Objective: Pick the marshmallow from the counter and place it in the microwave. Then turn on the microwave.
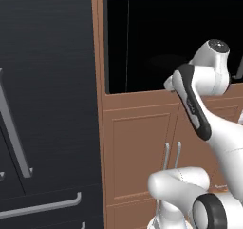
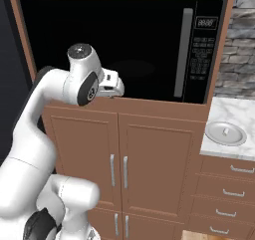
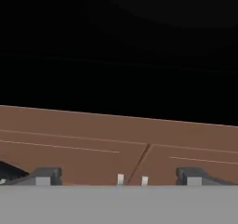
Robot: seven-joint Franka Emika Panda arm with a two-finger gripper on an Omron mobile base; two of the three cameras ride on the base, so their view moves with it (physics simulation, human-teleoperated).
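Observation:
The microwave (image 2: 124,45) is a large black box set in brown wood, with a grey vertical handle (image 2: 185,52) beside the keypad (image 2: 205,55) at its right. My gripper (image 3: 118,176) is open, its dark fingertips (image 3: 44,175) far apart with nothing between them. It points at the wooden strip just under the microwave's lower edge. The white hand (image 2: 112,86) hangs at that edge, left of centre. The marble counter (image 2: 239,112) lies at the right. A tiny pale speck sits mid-plate there; whether it is the marshmallow I cannot tell.
A round white plate (image 2: 219,137) rests on the counter, below the keypad. Brown cabinet doors (image 2: 119,164) with grey handles stand under the microwave, drawers (image 2: 224,194) under the counter. A black fridge (image 1: 47,104) with long grey handles stands at the left, a grey stone wall (image 2: 241,45) at the right.

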